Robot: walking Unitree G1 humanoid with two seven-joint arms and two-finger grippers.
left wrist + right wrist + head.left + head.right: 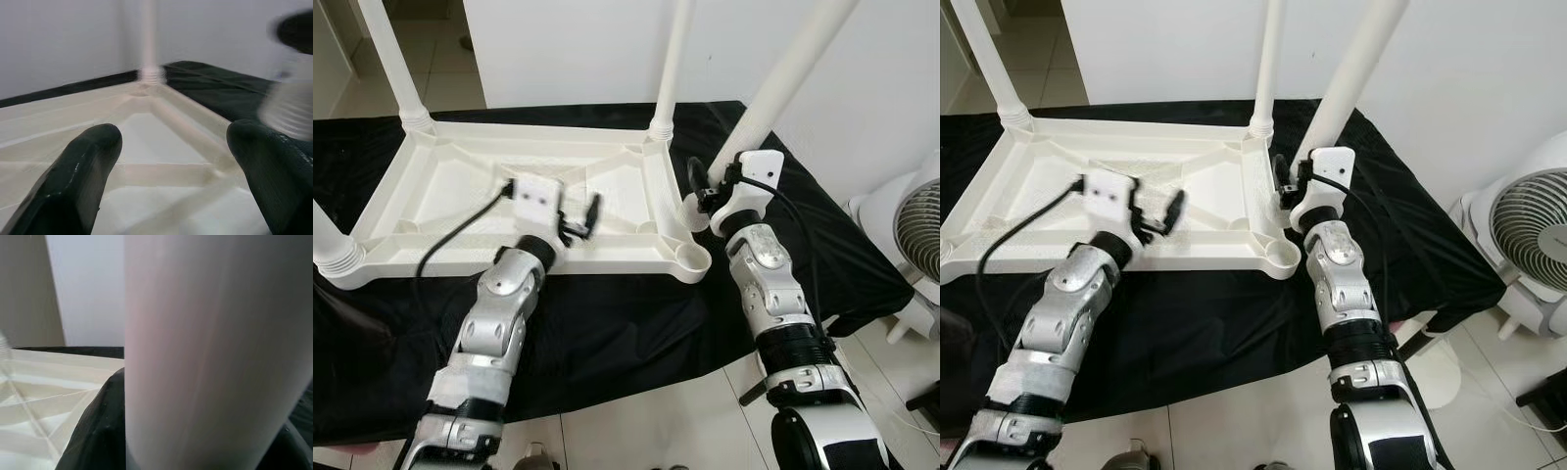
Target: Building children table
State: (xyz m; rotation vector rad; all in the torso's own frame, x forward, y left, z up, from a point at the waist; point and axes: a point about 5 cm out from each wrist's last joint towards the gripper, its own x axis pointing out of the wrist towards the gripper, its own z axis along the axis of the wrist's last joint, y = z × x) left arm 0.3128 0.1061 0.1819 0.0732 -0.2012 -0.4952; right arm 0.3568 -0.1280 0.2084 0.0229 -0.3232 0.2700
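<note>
You're in a home room: pale glossy floor tiles [636,431], plain white walls [1489,78], a white electric pedestal fan [1533,245] standing at the black cloth's [636,323] right edge.

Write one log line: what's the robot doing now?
right gripper: shut on table leg | left gripper: open above upturned tabletop | near-right socket: empty

Left gripper [579,221] reaches forward, its 2 black fingers [83,171] spread apart; right gripper [697,193], wrist raised, fingers clamped.
</note>
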